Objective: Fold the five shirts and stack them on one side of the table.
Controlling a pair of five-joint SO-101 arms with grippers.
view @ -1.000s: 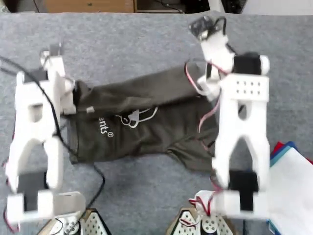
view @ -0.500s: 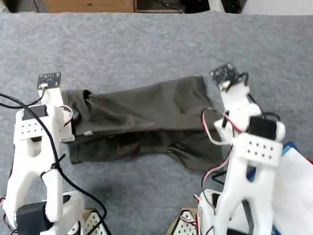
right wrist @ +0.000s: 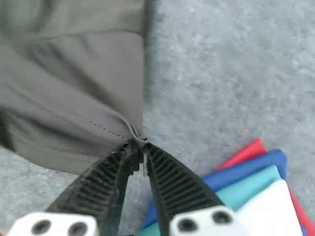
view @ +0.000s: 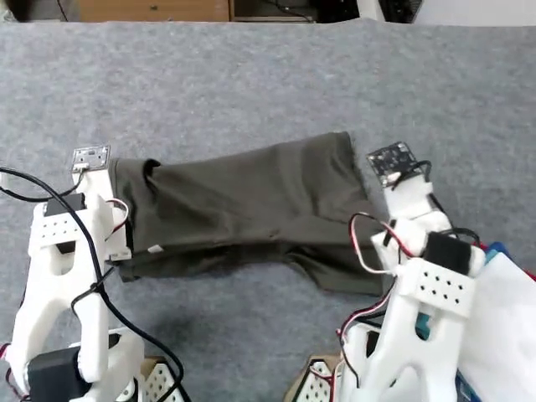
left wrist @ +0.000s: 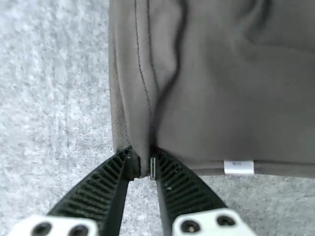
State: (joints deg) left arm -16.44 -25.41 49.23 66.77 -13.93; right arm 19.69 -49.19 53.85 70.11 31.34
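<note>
The dark olive shirt [view: 251, 209] lies across the middle of the grey worktop [view: 251, 75], now doubled lengthwise: in the last second both arms drew its far edge toward the near one, hiding the white print. The left claw [left wrist: 141, 166] and right claw [right wrist: 141, 150] each pinch a hem at opposite ends, so this fold looks nearly laid. The stack of folded shirts [right wrist: 256, 169] waits beside the right claw.

left gripper [left wrist: 141, 167]: 2 black ribbed jaws pinched on shirt hem | shirt [left wrist: 211, 83]: dark olive, spread from gripper's 12 to 3 o'clock | seam [left wrist: 141, 73]: stitched, runs toward 12 | white label [left wrist: 238, 166]: on hem, 3 o'clock | grey table cover [left wrist: 54, 88]: 9–11 o'clock
</note>
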